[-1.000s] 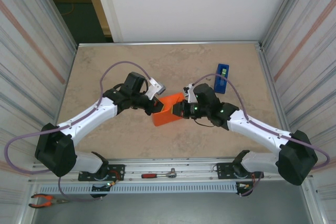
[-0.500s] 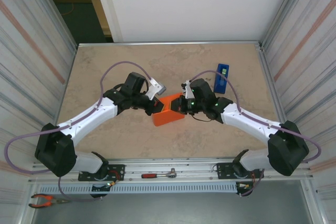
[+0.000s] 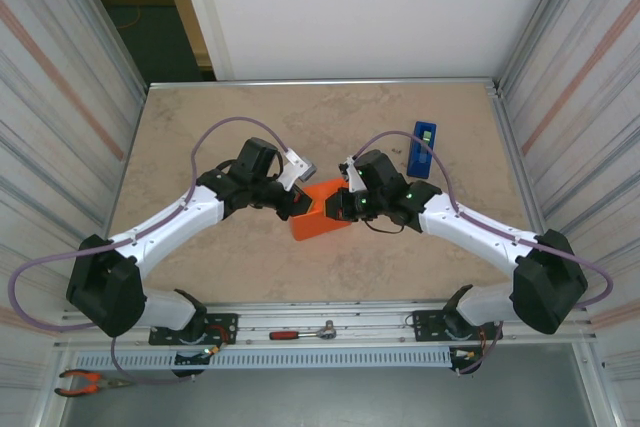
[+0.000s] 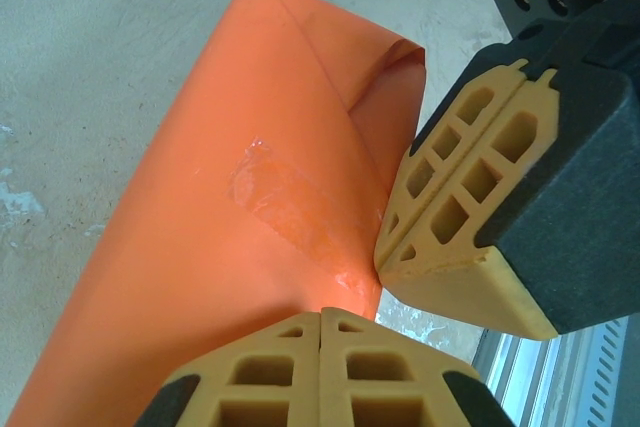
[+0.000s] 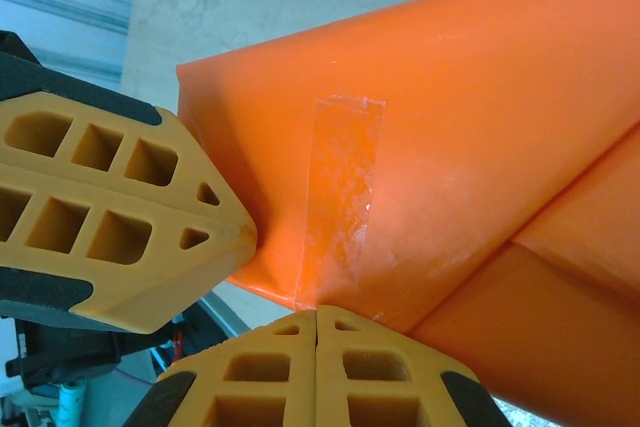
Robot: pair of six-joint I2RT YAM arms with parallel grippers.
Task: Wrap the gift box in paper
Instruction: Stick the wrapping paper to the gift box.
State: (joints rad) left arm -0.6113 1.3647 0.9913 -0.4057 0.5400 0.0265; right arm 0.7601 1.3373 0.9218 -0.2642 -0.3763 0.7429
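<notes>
On the table (image 3: 200, 127), taped orange gift box (image 3: 316, 223) between left pincer (image 4: 320, 315) and right pincer (image 5: 317, 311), both pressed together.

I can read no text, brand or number in these views. The blue tape dispenser (image 3: 421, 150) has a small greenish mark near its top end, but from above it is too small for me to read. The orange paper (image 4: 170, 247) is plain, and the clear tape strip (image 5: 340, 187) on it is plain too.
</notes>
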